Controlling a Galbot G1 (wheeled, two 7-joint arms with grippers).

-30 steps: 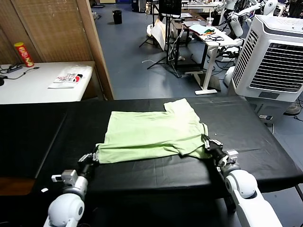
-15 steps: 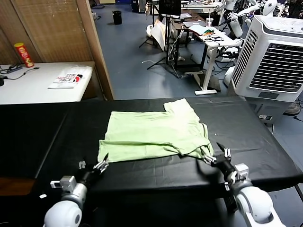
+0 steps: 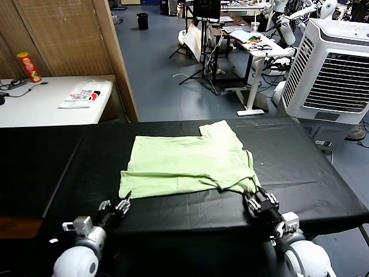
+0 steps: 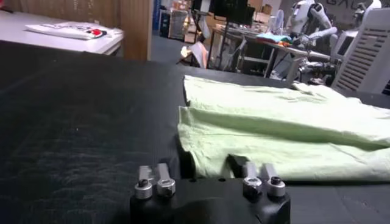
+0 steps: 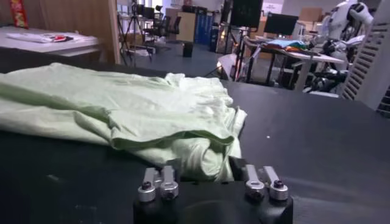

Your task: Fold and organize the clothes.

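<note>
T-shirt (image 3: 187,164), pale green, lies on the black table (image 3: 300,156) about centre of the head view. It is already doubled once along its length, so the near edge is a soft double layer, and one sleeve pokes out at 1 o'clock. The left gripper (image 3: 122,203) sits at 7 o'clock of the shirt, right at the near-left corner. The left wrist view has that corner lying in its mouth, but I cannot tell whether it has a grip or is only lined up. The right gripper (image 3: 256,199) is at 5 o'clock of the shirt on the near-right corner. The right wrist view shows a bunched wad of fabric filling the gap, so I read it as still closing on the cloth. Both arms come in low from 6 o'clock and flat to the table, probably so the lower finger can slide under the hem. One gripper per near corner makes sense, as lifting both together would carry the near edge over toward 12 o'clock and keep the fold square. Judgement: this is the grasp step of the next fold, with the fold itself not yet begun. The risk is catching only the top layer on the left. At 10 o'clock, well apart, a white side table (image 3: 34,109) holds a white printed item (image 3: 81,95) and a red can (image 3: 27,66), none of it part of the job.
</note>
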